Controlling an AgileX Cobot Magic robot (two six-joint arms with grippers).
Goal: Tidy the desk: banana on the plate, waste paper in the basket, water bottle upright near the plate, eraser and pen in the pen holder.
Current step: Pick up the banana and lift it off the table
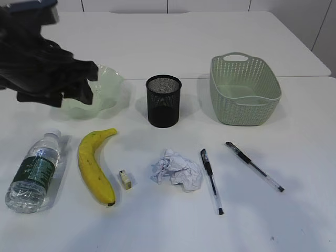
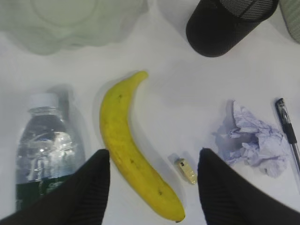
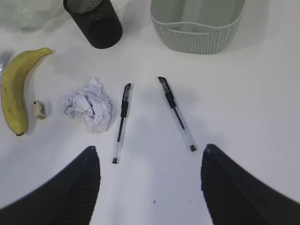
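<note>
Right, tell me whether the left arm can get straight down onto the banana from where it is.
Probably yes. The left claw is open and empty above the banana, which lies flat on the desk with nothing on top of it. The bottle and eraser lie to either side, apart from it.

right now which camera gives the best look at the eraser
The left wrist view: the eraser is largest there, lying beside the banana with its dark end visible. The exterior view shows it small but unblocked, right of the banana. The right wrist view has it tiny near the left edge.
</note>
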